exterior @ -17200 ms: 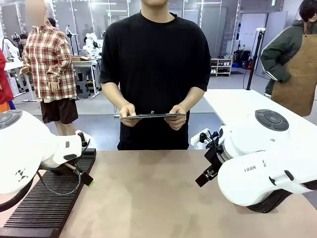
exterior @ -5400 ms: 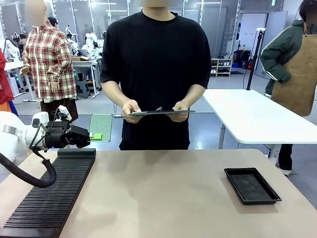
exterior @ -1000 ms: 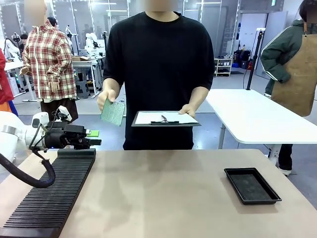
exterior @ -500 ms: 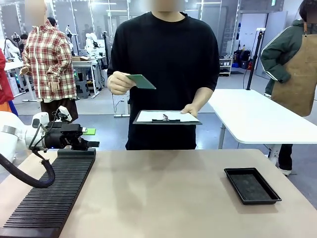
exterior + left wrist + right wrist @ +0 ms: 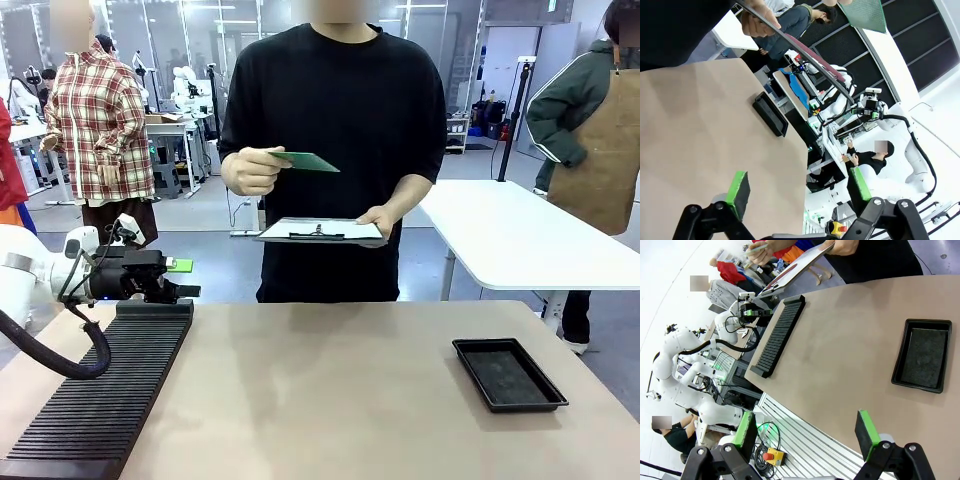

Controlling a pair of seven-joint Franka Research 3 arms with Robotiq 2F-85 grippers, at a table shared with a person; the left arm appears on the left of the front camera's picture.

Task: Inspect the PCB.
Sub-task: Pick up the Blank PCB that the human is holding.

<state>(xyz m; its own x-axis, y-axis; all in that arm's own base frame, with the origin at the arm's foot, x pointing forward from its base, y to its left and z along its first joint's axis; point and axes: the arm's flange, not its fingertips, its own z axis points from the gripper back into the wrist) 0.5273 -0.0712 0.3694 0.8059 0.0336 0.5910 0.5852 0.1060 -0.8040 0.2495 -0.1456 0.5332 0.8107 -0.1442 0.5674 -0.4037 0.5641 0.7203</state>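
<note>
Above the dark clipboard with white paper (image 5: 320, 230), you see one hand (image 5: 250, 170) holding the thin green rectangular PCB (image 5: 305, 161) nearly flat, its long axis pointing from that hand toward picture right. The left gripper (image 5: 185, 279) and right gripper (image 5: 805, 432) stand fully spread, empty.

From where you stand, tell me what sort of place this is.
Probably a robotics lab or workshop set up for electronics inspection. A person across the table holds a green PCB and a clipboard, a black slotted rack and a shallow black tray sit on the table, and a white worktable stands behind.
</note>
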